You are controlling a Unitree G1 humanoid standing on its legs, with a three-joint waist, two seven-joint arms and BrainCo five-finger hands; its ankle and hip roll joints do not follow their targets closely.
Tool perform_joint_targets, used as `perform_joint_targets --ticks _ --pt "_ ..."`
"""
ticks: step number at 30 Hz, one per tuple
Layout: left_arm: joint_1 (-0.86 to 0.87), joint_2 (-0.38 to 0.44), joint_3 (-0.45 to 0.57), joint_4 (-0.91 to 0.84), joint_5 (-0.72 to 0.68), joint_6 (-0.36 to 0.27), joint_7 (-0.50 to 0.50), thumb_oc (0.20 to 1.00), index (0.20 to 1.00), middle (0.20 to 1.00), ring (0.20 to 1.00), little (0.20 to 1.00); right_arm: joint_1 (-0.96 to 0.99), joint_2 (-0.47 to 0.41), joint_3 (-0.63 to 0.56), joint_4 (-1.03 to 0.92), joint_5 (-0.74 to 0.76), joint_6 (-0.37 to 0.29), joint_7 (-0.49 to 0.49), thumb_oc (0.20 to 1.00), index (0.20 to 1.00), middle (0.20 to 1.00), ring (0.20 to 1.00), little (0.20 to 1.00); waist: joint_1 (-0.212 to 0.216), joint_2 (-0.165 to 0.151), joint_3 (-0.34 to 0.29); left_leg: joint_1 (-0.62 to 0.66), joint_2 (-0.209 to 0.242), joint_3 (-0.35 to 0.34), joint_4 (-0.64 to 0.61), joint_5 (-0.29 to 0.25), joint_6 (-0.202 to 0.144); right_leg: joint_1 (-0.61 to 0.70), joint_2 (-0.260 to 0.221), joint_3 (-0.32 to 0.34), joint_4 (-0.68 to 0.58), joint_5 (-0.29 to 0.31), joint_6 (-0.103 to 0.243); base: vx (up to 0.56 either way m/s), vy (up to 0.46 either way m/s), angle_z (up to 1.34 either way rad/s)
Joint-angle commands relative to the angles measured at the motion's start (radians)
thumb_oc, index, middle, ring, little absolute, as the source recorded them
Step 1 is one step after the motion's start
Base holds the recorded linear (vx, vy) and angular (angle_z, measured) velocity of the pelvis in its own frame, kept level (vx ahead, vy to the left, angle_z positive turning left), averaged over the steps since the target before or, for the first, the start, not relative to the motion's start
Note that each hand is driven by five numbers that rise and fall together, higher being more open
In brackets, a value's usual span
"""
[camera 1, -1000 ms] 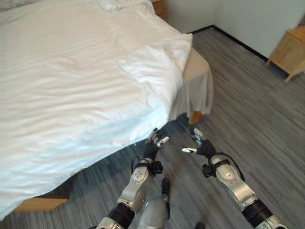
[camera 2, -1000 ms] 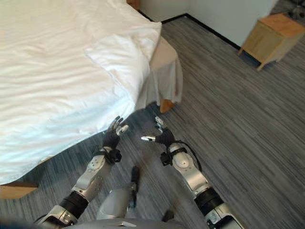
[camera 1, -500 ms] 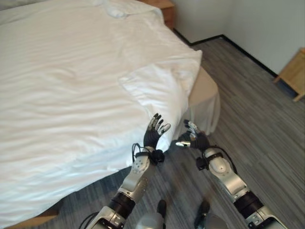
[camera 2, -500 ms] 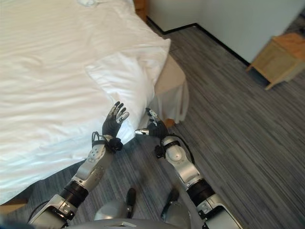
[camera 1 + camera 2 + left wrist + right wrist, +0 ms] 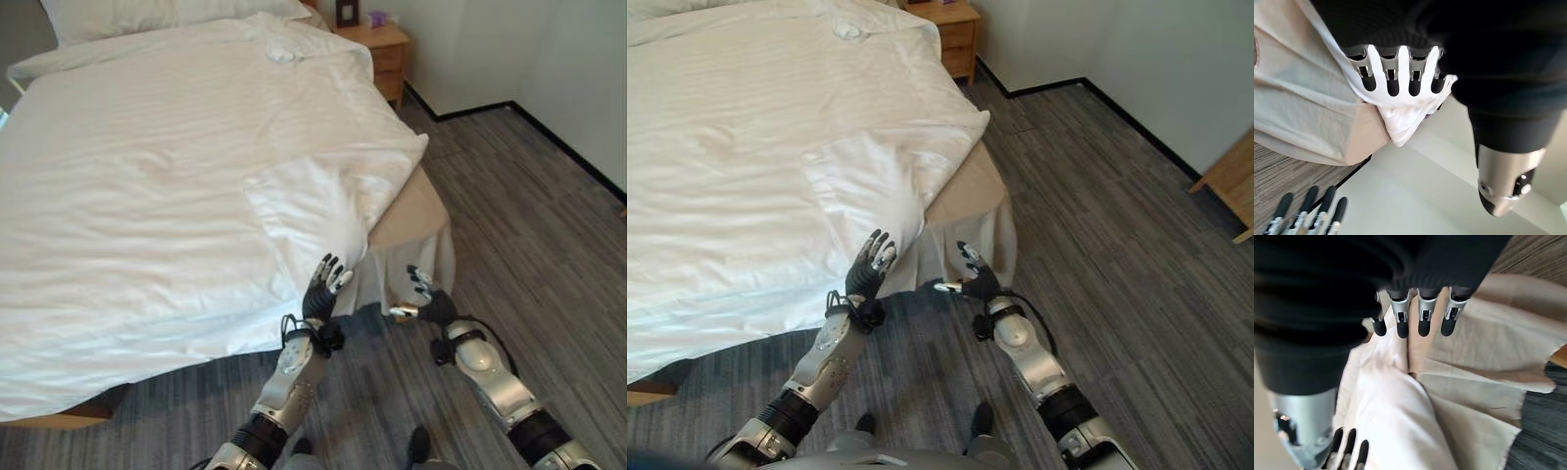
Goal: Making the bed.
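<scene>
A white duvet (image 5: 167,176) covers the bed, and its near corner (image 5: 313,201) is folded back and rumpled, hanging over the edge. Beside that corner the beige bed skirt (image 5: 416,220) is uncovered. My left hand (image 5: 325,284) is raised, open with straight fingers (image 5: 1396,68), just in front of the hanging duvet edge. My right hand (image 5: 423,299) is open a little to the right, its fingers (image 5: 1420,313) pointing at the bed skirt (image 5: 1488,352) close to where the duvet (image 5: 1396,416) meets it. Neither hand holds cloth.
Pillows (image 5: 167,12) lie at the head of the bed, with a wooden nightstand (image 5: 377,44) beside them against the wall. Another wooden cabinet (image 5: 1229,186) stands at the far right. Grey striped floor (image 5: 549,225) stretches right of the bed. A wooden bed base corner (image 5: 59,419) shows at lower left.
The camera has tilted up, showing more of the bed. Both hands have come up a little near the bed's corner and stayed open.
</scene>
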Motion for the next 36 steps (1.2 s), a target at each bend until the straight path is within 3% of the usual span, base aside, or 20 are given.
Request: perform_joint_targets --ticks 1,3,6,7,8,9,10,11,12,13,15,17,18,20,21,22,25,28,31,36 --pt "-0.072 0.034 -0.002 -0.049 -0.031 -0.052 -0.034 1.0 1.0 1.0 1.0 1.0 -0.049 0.011 0.002 -0.103 0.005 -0.055 0.029 1.0 1.0 1.0 1.0 1.0 0.046 -0.026 0.057 -0.048 0.024 0.163 0.203 0.029 0.029 0.079 -0.118 -0.09 0.012 -0.041 0.042 0.13 -0.269 0.84" --pt "-0.079 0.029 -0.002 -0.043 -0.031 -0.046 -0.032 1.0 1.0 1.0 1.0 1.0 -0.074 0.014 0.011 -0.095 0.004 -0.055 0.028 1.0 1.0 1.0 1.0 1.0 0.061 -0.031 0.063 -0.102 0.04 0.309 0.219 0.014 0.06 0.098 -0.114 -0.152 0.012 -0.064 0.034 0.18 -0.316 1.29" --pt "-0.084 0.027 0.004 -0.042 -0.031 -0.037 -0.032 1.0 1.0 1.0 1.0 1.0 -0.108 0.035 0.023 -0.066 0.001 -0.054 0.023 1.0 1.0 1.0 1.0 1.0 0.09 -0.024 0.051 -0.186 -0.015 0.458 0.185 -0.006 0.095 0.13 -0.076 -0.215 0.012 -0.109 0.029 0.23 -0.232 1.22" --pt "-0.082 0.028 0.001 -0.039 -0.026 -0.028 -0.033 1.0 1.0 1.0 1.0 1.0 -0.118 0.043 0.031 -0.051 0.004 -0.06 0.021 1.0 1.0 1.0 1.0 1.0 0.097 -0.009 0.039 -0.184 -0.026 0.508 0.135 0.004 0.082 0.155 -0.045 -0.233 0.012 -0.145 0.036 0.4 -0.195 0.64" --pt "-0.078 0.024 -0.001 -0.045 -0.026 -0.018 -0.036 1.0 1.0 1.0 1.0 1.0 -0.146 0.057 0.042 -0.031 0.003 -0.062 0.018 1.0 1.0 1.0 1.0 1.0 0.116 0.02 0.013 -0.173 -0.048 0.61 0.046 0.04 0.095 0.178 -0.004 -0.275 0.012 -0.175 0.037 0.34 -0.141 0.77" --pt "-0.077 0.024 -0.002 -0.046 -0.026 -0.017 -0.036 1.0 1.0 1.0 1.0 1.0 -0.147 0.057 0.043 -0.029 0.003 -0.063 0.018 1.0 1.0 1.0 1.0 1.0 0.116 0.02 0.013 -0.169 -0.051 0.611 0.038 0.044 0.096 0.178 -0.006 -0.275 0.012 -0.175 0.038 0.27 -0.065 0.97" --pt "-0.074 0.023 -0.007 -0.05 -0.032 -0.008 -0.042 1.0 1.0 1.0 1.0 1.0 -0.16 0.064 0.047 -0.016 0.003 -0.063 0.015 1.0 1.0 1.0 1.0 1.0 0.126 0.034 -0.003 -0.145 -0.064 0.667 -0.009 0.054 0.111 0.191 0.013 -0.307 0.012 -0.179 0.041 0.1 -0.011 1.19" --pt "-0.073 0.023 -0.007 -0.051 -0.032 -0.007 -0.042 1.0 1.0 1.0 1.0 1.0 -0.161 0.065 0.048 -0.015 0.003 -0.063 0.015 1.0 1.0 1.0 1.0 1.0 0.126 0.034 -0.002 -0.142 -0.066 0.668 -0.013 0.056 0.111 0.193 0.012 -0.307 0.012 -0.179 0.041 0.33 0.009 1.07" --pt "-0.066 0.028 -0.008 -0.056 -0.046 0.005 -0.044 1.0 1.0 1.0 1.0 1.0 -0.175 0.081 0.057 0.001 -0.012 -0.052 0.014 1.0 1.0 1.0 1.0 1.0 0.138 0.036 -0.026 -0.111 -0.098 0.677 -0.084 0.057 0.145 0.221 0.04 -0.328 0.012 -0.18 0.036 0.36 0.041 0.78" --pt "-0.062 0.032 -0.005 -0.054 -0.05 0.007 -0.039 1.0 1.0 1.0 1.0 1.0 -0.178 0.096 0.063 0.006 -0.018 -0.05 0.013 1.0 1.0 1.0 1.0 1.0 0.15 0.026 -0.03 -0.1 -0.123 0.641 -0.101 0.055 0.152 0.234 0.047 -0.328 0.012 -0.176 0.037 0.5 0.034 0.6" --pt "-0.05 0.049 -0.016 -0.069 -0.069 0.013 -0.042 1.0 1.0 1.0 1.0 1.0 -0.165 0.111 0.058 0.006 -0.039 -0.046 0.006 1.0 1.0 1.0 1.0 1.0 0.153 0.001 -0.032 -0.042 -0.147 0.615 -0.153 0.047 0.165 0.25 0.044 -0.337 0.055 -0.143 0.067 0.36 0.034 0.35" --pt "-0.054 0.06 -0.019 -0.082 -0.071 0.018 -0.048 1.0 1.0 1.0 1.0 1.0 -0.172 0.113 0.051 0.007 -0.065 -0.029 0.0 1.0 1.0 1.0 1.0 1.0 0.148 -0.006 -0.037 0.002 -0.157 0.604 -0.175 0.025 0.178 0.226 0.012 -0.336 0.182 -0.131 0.115 0.31 0.075 0.26" --pt "-0.056 0.07 -0.021 -0.101 -0.065 0.022 -0.05 1.0 1.0 1.0 1.0 1.0 -0.175 0.104 0.039 -0.015 -0.1 -0.012 -0.007 1.0 1.0 1.0 1.0 1.0 0.137 -0.011 -0.034 0.027 -0.166 0.584 -0.18 0.002 0.193 0.19 -0.033 -0.326 0.284 -0.108 0.148 0.28 0.085 0.33" --pt "-0.059 0.089 -0.026 -0.119 -0.059 0.022 -0.049 1.0 1.0 1.0 1.0 1.0 -0.175 0.083 0.007 -0.064 -0.169 0.015 -0.034 1.0 1.0 1.0 1.0 1.0 0.082 0.009 -0.014 0.059 -0.144 0.56 -0.19 0.0 0.201 0.068 -0.075 -0.261 0.48 -0.026 0.154 0.17 0.055 0.66" --pt "-0.059 0.094 -0.024 -0.124 -0.057 0.019 -0.05 1.0 1.0 1.0 1.0 1.0 -0.173 0.076 -0.01 -0.085 -0.199 0.025 -0.044 1.0 1.0 1.0 1.0 1.0 0.059 0.025 -0.007 0.064 -0.127 0.539 -0.19 -0.004 0.197 0.013 -0.089 -0.225 0.551 -0.023 0.154 0.19 -0.115 0.64" --pt "-0.071 0.115 -0.03 -0.135 -0.049 0.019 -0.055 1.0 1.0 1.0 1.0 1.0 -0.185 0.051 -0.08 -0.116 -0.266 0.057 -0.111 1.0 1.0 1.0 1.0 1.0 0.034 0.039 0.01 0.06 -0.106 0.476 -0.19 -0.002 0.175 -0.029 -0.157 -0.207 0.538 -0.049 0.141 0.23 -0.194 0.58" --pt "-0.063 0.13 -0.033 -0.146 -0.05 0.025 -0.1 1.0 1.0 1.0 1.0 1.0 -0.178 0.004 -0.163 -0.147 -0.347 0.077 -0.169 1.0 1.0 1.0 1.0 1.0 0.002 0.022 0.014 0.05 -0.097 0.408 -0.19 0.005 0.138 -0.019 -0.156 -0.177 0.334 -0.058 0.114 0.19 -0.264 1.15" --pt "-0.038 0.145 -0.027 -0.16 -0.052 0.035 -0.129 1.0 1.0 1.0 1.0 1.0 -0.204 -0.043 -0.246 -0.17 -0.471 0.132 -0.244 1.0 1.0 1.0 1.0 1.0 -0.031 0.007 -0.002 0.057 -0.078 0.358 -0.19 -0.01 0.11 -0.025 -0.159 -0.071 0.163 -0.018 0.114 0.23 -0.297 0.99" --pt "-0.002 0.162 -0.019 -0.176 -0.055 0.047 -0.146 1.0 1.0 1.0 1.0 1.0 -0.267 -0.037 -0.27 -0.161 -0.544 0.181 -0.287 1.0 1.0 1.0 1.0 1.0 -0.023 -0.017 -0.026 0.089 -0.06 0.38 -0.19 -0.023 0.099 0.029 -0.165 -0.089 0.071 0.013 0.117 0.2 -0.211 0.42" --pt "-0.021 0.147 -0.013 -0.164 -0.022 0.042 -0.136 1.0 1.0 1.0 1.0 1.0 -0.241 0.007 -0.229 -0.209 -0.522 0.156 -0.267 1.0 1.0 1.0 1.0 1.0 -0.049 0.002 -0.062 0.131 -0.019 0.397 -0.19 -0.016 0.073 0.058 -0.1 -0.057 0.012 -0.009 0.095 0.16 -0.135 -0.34"
